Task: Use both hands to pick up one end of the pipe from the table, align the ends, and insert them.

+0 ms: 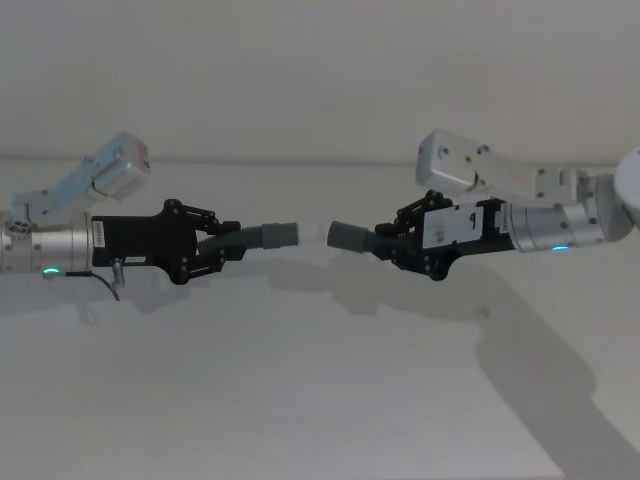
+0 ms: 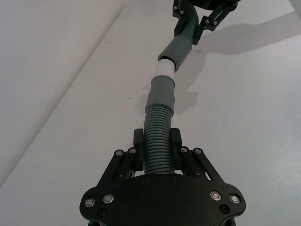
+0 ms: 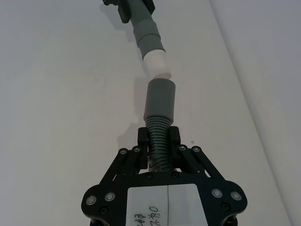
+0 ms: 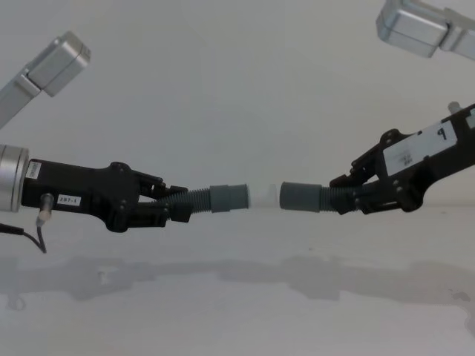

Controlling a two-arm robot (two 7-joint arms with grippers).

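I count two hose pieces and two claws above the white counter (image 1: 300,400). My left claw (image 1: 228,246) is clamped on one dark grey corrugated piece (image 4: 194,201), whose collar (image 4: 228,197) carries a white tip (image 4: 261,197). My right claw (image 1: 385,241) grips the other piece (image 3: 158,141); its smooth cuff (image 4: 299,196) faces that tip, just short of it.

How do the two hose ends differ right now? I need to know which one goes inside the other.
The left gripper's collar ends in a narrower white tip; the right gripper's cuff is plain grey with no tip. In the right wrist view the collar looks stepped, the cuff a straight sleeve. Both are smooth grey, on corrugated hose, held above the table, facing each other.
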